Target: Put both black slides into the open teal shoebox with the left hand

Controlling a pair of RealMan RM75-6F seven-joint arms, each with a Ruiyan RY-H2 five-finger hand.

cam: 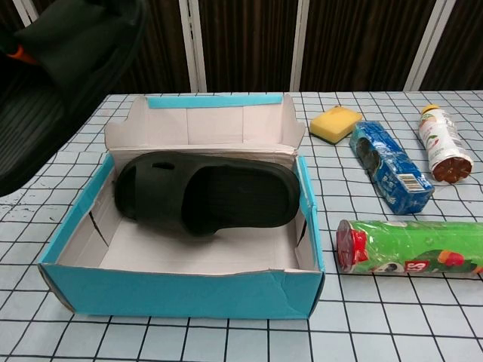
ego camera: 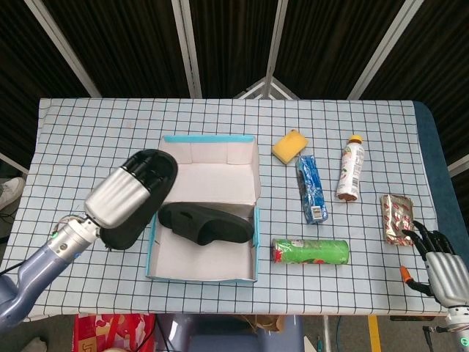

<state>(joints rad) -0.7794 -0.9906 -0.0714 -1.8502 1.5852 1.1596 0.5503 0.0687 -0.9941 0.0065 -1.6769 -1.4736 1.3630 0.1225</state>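
One black slide [ego camera: 146, 192] raised in left hand [ego camera: 121, 196], fingers grasping it, right hand [ego camera: 442, 265] fingers spread, resting.

You see a teal shoebox [cam: 181, 292] with a white interior on a white tablecloth [ego camera: 95, 139] gridded in black, two black slides [cam: 207, 192] [cam: 53, 83], a yellow sponge [ego camera: 289, 146], a blue packet [ego camera: 311, 188], and a green canister [ego camera: 311, 251] capped red
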